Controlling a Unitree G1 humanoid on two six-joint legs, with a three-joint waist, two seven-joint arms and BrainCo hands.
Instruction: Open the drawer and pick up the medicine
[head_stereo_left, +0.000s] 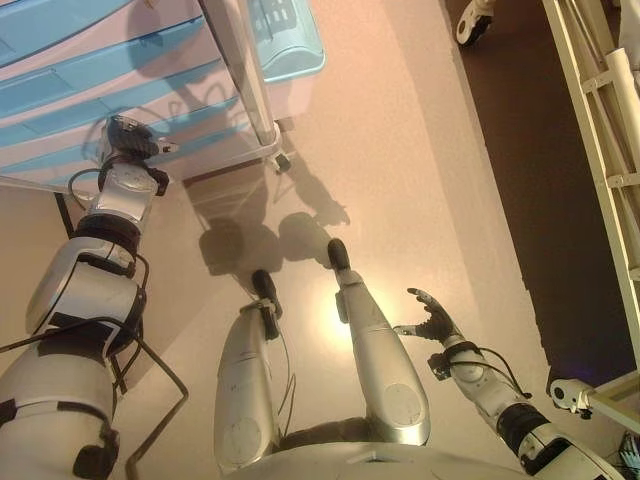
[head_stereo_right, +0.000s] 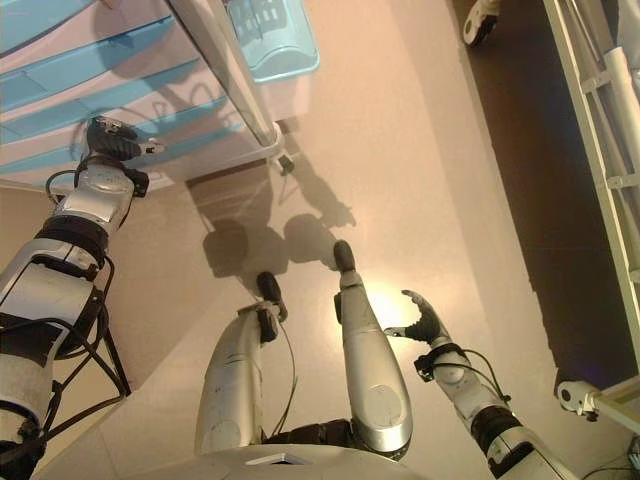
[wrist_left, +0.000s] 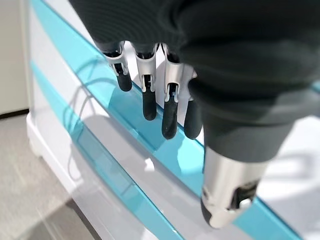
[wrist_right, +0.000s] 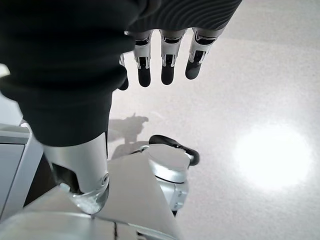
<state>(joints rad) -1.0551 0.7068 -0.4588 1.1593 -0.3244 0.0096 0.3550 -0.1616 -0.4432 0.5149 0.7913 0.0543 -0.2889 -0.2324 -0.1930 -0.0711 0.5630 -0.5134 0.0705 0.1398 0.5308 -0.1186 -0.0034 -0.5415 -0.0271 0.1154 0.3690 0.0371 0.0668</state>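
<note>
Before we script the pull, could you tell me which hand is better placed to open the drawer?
Probably the left hand: it is up at the drawer cabinet, fingers relaxed over a blue drawer front. The right hand hangs open over the floor.

No legible text, label, number or sign appears in any view. The drawer fronts (wrist_left: 125, 165) of the cabinet (head_stereo_left: 150, 90) carry only plain blue bands; the floor (head_stereo_left: 420, 150) is unmarked.
</note>
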